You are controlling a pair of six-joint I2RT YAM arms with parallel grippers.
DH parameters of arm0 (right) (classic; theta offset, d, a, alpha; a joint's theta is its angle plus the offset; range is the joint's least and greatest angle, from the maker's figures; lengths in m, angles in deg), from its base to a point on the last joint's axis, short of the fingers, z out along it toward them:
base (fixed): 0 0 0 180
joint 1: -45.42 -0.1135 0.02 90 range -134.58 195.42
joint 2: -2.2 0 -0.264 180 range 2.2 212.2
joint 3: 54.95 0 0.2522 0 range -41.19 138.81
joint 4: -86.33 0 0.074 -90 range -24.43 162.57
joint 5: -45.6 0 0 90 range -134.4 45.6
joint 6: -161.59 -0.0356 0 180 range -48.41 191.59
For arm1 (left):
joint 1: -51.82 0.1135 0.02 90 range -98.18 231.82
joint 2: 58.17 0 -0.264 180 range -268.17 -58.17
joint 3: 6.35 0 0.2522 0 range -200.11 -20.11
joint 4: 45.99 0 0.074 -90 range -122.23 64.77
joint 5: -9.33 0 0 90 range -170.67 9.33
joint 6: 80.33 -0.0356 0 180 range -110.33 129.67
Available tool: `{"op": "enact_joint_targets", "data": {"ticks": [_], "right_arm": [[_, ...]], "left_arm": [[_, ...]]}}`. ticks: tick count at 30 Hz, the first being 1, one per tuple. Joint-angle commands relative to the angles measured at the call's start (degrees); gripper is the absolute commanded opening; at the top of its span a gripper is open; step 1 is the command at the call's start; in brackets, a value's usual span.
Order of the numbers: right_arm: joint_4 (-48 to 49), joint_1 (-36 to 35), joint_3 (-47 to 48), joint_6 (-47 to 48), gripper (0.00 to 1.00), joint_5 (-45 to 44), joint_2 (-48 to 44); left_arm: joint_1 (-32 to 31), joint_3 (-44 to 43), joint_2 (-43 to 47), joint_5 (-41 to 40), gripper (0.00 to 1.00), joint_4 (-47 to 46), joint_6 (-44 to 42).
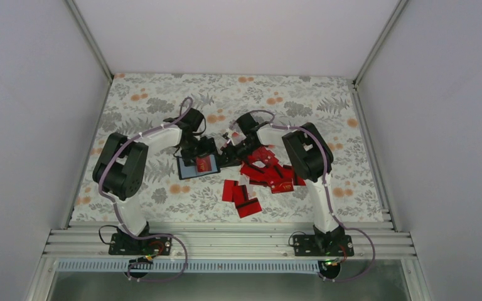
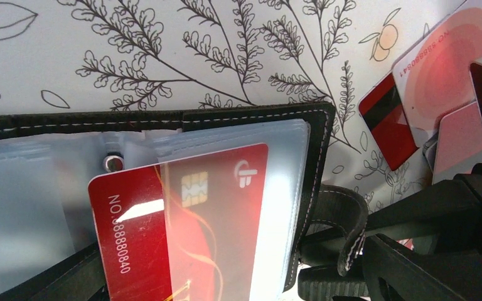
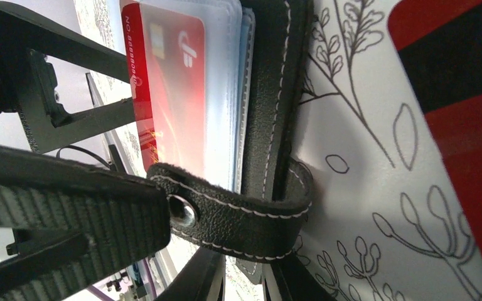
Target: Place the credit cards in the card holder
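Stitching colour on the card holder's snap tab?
White on the black snap tab; clearest in right wrist view.

A worktop [image 1: 163, 94] under a pale cloth [image 1: 326, 106] printed with grey ferns and orange blossoms fills the middle. Plain white panels enclose it: a back wall [image 1: 238, 31] at 12 o'clock, a left wall [image 1: 25, 125] at 9 o'clock and a right wall [image 1: 445, 125] at 3 o'clock. Aluminium posts [image 1: 91, 37] slant up from the far corners at 11 and 1 o'clock. Ribbed aluminium rails [image 1: 226, 241] run along the edge at 6 o'clock. The light is soft and even.
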Motion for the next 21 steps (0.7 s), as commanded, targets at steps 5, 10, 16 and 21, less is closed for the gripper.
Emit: {"op": "enact_joint_targets", "data": {"ticks": [5, 10, 16, 21], "right_arm": [[2.29, -0.97, -0.59, -1.24, 0.17, -0.07, 0.4], [2.3, -0.96, -0.21, -1.33, 0.16, -0.28, 0.54], [2.65, -0.98, -0.48, -1.48, 0.16, -0.55, 0.39], [2.74, -0.94, 0.02, -1.76, 0.16, -0.55, 0.29]], "left_arm": [[-2.96, -1.77, -6.89, 2.0, 0.92, 3.17, 2.74], [-3.21, -4.31, -8.97, 3.54, 0.92, 2.77, 2.51], [-4.21, -6.72, -10.5, 4.95, 0.92, 2.47, 3.3], [-5.41, -8.93, -12.5, 5.55, 0.93, 3.45, 4.03]]}}
